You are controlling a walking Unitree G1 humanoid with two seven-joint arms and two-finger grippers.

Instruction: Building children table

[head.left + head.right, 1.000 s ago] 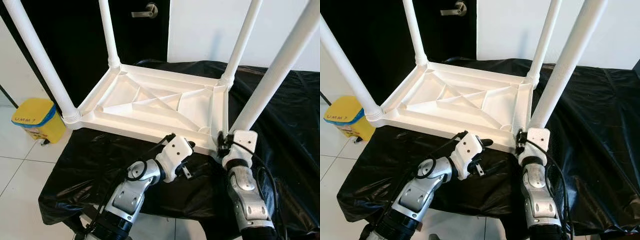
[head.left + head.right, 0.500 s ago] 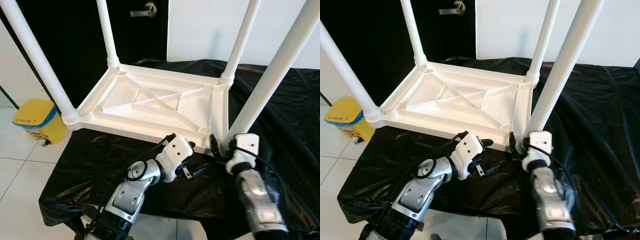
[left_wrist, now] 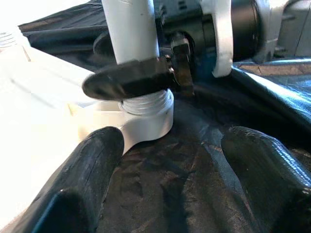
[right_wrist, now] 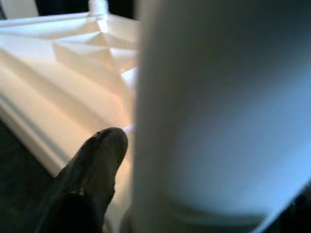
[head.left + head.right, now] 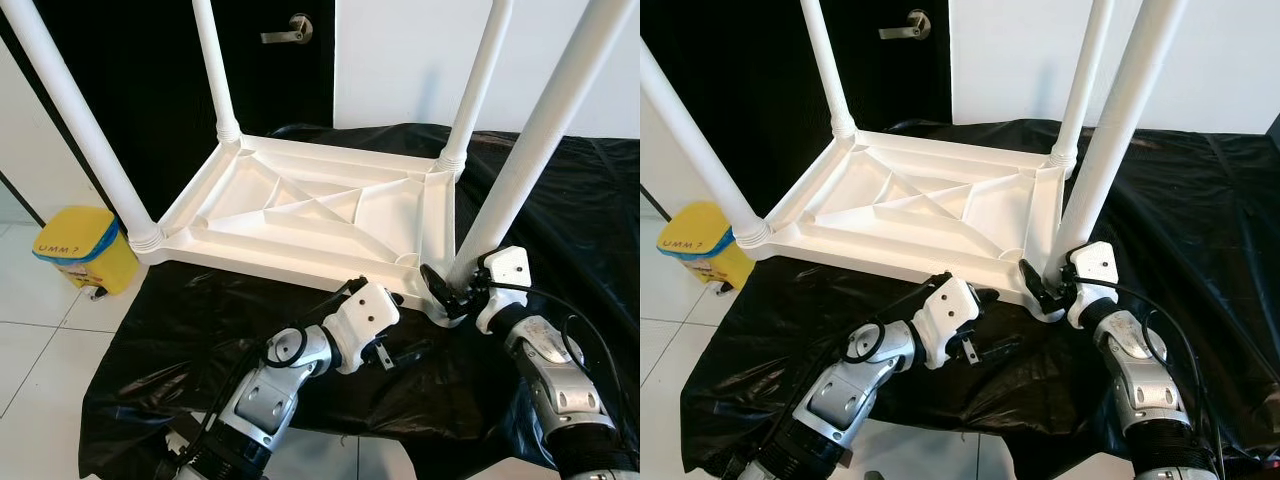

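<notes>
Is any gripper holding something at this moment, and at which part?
The right gripper is open around, not holding, the near-right white plastic table leg at its base, just above the threaded socket. The left gripper is open and holds nothing.

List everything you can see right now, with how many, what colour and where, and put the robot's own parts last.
Table top: one, white, upside down on the black sheet, ribbed underside facing up.
Table legs: four, white, standing up from the top's corners; the near right leg is the one being worked on.
Black sheet: one, black, glossy, spread under the table top.
Bin: one, yellow with a blue band, on the floor to the left.
Door: one, black, behind, with a silver handle.
Wall: white, behind on the right.
Floor: pale tiles, on the left.
Left gripper: fingers open, low over the sheet, pointing at the near right corner.
Right gripper: fingers around the base of the near right leg.
</notes>
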